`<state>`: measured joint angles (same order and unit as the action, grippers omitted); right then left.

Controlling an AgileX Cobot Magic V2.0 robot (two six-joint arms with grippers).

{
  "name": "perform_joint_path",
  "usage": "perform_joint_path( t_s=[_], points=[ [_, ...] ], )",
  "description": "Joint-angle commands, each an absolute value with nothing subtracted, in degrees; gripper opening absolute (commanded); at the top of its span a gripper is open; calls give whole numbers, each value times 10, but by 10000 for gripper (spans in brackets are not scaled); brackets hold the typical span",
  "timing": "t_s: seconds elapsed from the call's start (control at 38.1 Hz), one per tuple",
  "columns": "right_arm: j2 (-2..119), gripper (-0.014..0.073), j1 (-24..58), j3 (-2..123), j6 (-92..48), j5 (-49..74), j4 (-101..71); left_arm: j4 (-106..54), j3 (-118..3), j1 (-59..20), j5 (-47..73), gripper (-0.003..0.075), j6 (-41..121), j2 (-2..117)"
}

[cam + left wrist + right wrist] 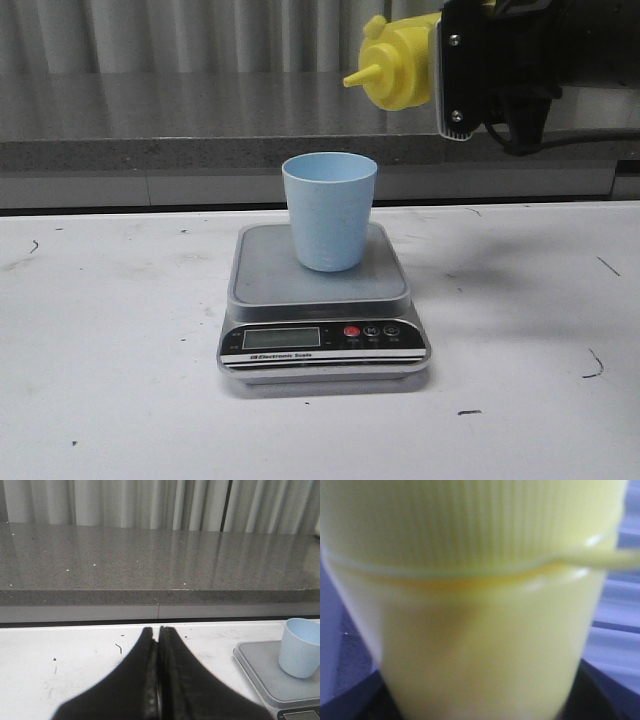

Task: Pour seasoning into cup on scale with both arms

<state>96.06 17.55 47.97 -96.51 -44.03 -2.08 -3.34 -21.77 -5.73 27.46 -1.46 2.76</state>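
Note:
The pale blue cup stands upright on the silver scale mid-table; both also show in the left wrist view, the cup on the scale. My right gripper is shut on the yellow seasoning bottle, held tipped sideways high at the upper right, nozzle pointing left, above and right of the cup. The seasoning fills the right wrist view. My left gripper is shut with nothing in it, high over the white table to the left of the scale, out of the front view.
A grey stone ledge with pale curtains behind runs along the back of the white table. Small dark scuff marks dot the tabletop.

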Motion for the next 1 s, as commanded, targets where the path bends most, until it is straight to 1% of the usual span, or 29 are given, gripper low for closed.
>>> perform_joint_path(
  t_s=[0.0,0.26,0.6,0.71,0.79,0.97],
  points=[
    [938,99,174,525,-1012,-520,-17,-40,-233,-58,226,-20,-20,34],
    [939,99,174,568,-1151,-499,-17,-40,-233,-58,226,-20,-20,34],
    [939,99,174,571,-1159,-489,-17,-40,-233,-58,226,-20,-20,34],
    [939,99,174,571,-1125,-489,-17,-40,-233,-58,226,-20,-20,34],
    [939,99,174,571,-1065,-489,-17,-40,-233,-58,226,-20,-20,34],
    [939,99,175,570,-831,-489,-29,-40,-233,-58,226,-20,-20,34]
  ],
)
